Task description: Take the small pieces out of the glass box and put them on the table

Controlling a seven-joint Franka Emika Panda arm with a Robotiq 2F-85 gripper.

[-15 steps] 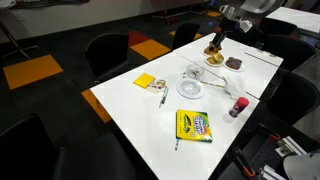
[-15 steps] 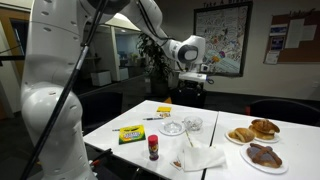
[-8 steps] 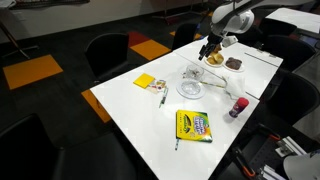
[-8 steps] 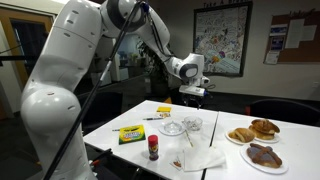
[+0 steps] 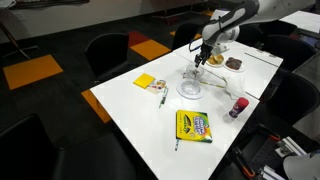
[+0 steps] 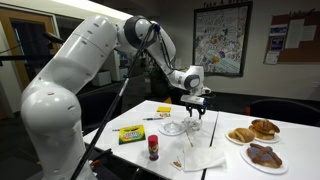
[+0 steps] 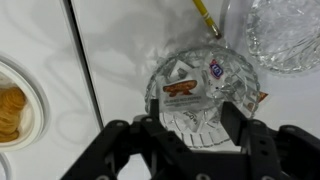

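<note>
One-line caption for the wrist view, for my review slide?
Open gripper hovers over the glass box holding small pieces on the white table, beside a round glass dish.

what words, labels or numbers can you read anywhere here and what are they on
None can be read.
Yellow-and-green box: printed front, too small to read.
Wall poster: blurred, unreadable.
Papers on the notice board: too small.
Blue-and-white wrapped piece in the glass box: print blurred.
</note>
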